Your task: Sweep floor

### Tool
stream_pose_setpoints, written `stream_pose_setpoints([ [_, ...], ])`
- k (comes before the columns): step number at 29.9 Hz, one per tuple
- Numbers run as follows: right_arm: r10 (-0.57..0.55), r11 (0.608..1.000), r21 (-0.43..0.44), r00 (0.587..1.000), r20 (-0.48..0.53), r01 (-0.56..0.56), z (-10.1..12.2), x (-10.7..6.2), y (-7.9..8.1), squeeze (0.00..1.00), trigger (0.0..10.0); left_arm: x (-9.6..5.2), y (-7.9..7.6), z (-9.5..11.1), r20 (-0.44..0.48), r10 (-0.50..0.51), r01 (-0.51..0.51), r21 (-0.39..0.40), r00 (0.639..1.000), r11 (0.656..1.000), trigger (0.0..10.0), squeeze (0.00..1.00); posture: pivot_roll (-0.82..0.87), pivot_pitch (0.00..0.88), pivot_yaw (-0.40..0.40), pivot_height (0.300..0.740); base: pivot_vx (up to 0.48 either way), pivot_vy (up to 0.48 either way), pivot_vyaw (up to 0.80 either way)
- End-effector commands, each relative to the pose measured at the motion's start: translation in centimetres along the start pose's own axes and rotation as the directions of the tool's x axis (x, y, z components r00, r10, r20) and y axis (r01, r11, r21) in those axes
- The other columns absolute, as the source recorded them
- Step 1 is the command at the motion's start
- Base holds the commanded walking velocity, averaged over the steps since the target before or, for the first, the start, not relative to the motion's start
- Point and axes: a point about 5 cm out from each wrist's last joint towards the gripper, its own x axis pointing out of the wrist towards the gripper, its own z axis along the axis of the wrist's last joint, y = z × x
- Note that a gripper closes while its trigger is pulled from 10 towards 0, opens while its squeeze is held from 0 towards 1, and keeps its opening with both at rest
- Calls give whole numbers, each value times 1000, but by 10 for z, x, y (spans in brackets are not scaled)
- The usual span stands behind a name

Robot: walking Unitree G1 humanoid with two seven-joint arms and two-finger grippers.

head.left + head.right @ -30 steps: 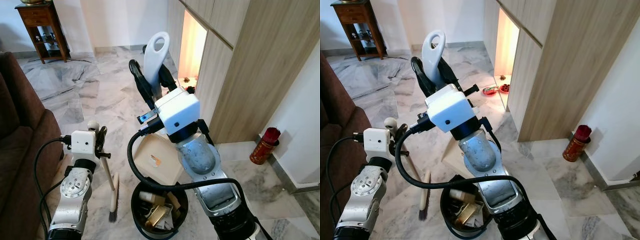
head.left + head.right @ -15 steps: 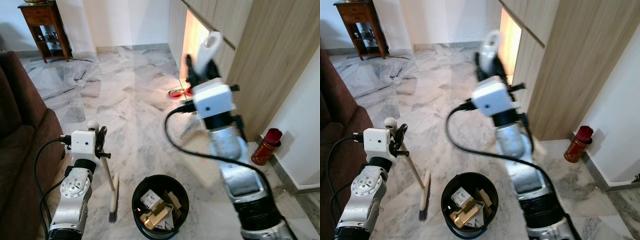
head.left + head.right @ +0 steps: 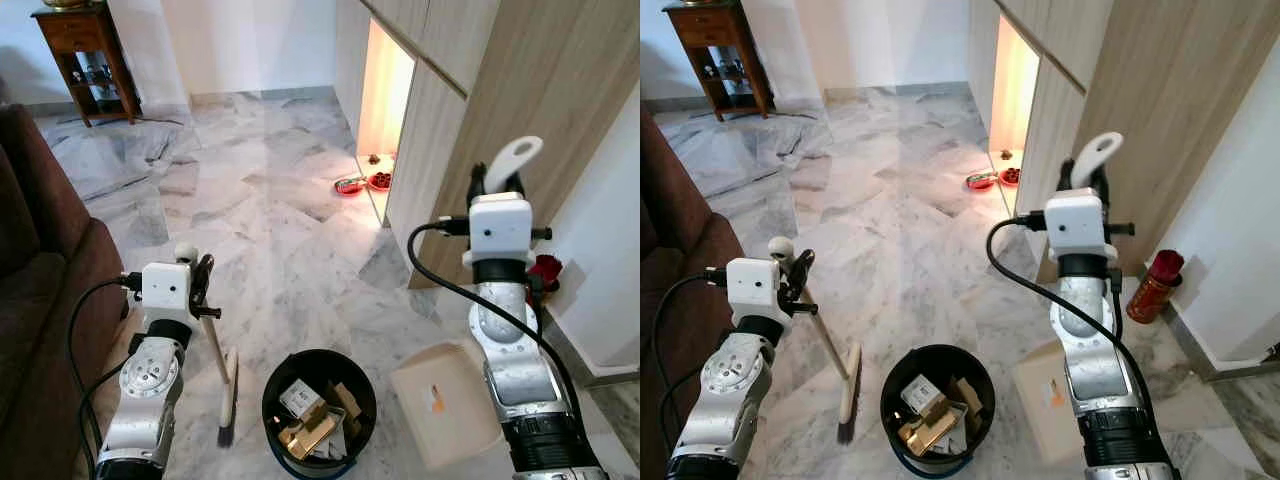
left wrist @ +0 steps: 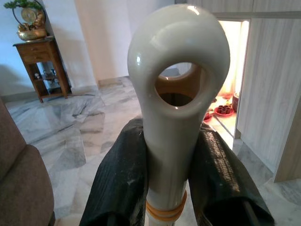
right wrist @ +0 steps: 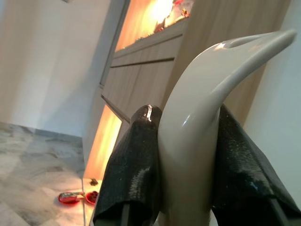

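Broom (image 3: 222, 372) leaning bristles-down left of bin (image 3: 318, 410), left gripper (image 4: 169, 179) clamping its handle | right gripper (image 5: 188, 155) gripping dustpan (image 3: 445, 400), held in the air beside bin, likely staged for collecting.

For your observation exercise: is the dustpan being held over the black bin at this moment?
No. The dustpan is held in the air beside the black bin, toward the robot's right, not above it.

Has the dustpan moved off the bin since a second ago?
Yes. The dustpan swung from above the black bin to the air on its right, toward the wooden cabinet.
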Motion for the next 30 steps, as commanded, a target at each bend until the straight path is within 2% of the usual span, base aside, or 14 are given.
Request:
stream_pose_setpoints([
  [1,-21,999,-29,999,47,22,2,2,-5,0,10000,2,3,16,73,-3,2,13,997,1000,10000,0,-12,0,2,740,0,0,0],
  [8,-56,998,-19,998,-8,56,-16,-7,-6,0,10000,0,1,14,67,-8,8,3,998,1000,10000,0,-11,0,3,740,0,0,0],
  [20,-84,996,-30,996,-40,82,-32,-13,-8,0,10000,-3,-1,10,41,-27,29,-46,999,999,10000,0,-14,0,12,740,0,0,0],
  [24,-85,996,-5,992,-95,85,-44,-24,-5,0,10000,-5,0,1,14,-26,26,-45,1000,999,10000,0,-14,0,16,740,0,0,0],
  [30,-83,996,-29,991,-109,80,-52,-31,-8,0,10000,-7,0,1,11,-34,35,-52,999,998,10000,0,-17,0,18,740,0,0,0],
])
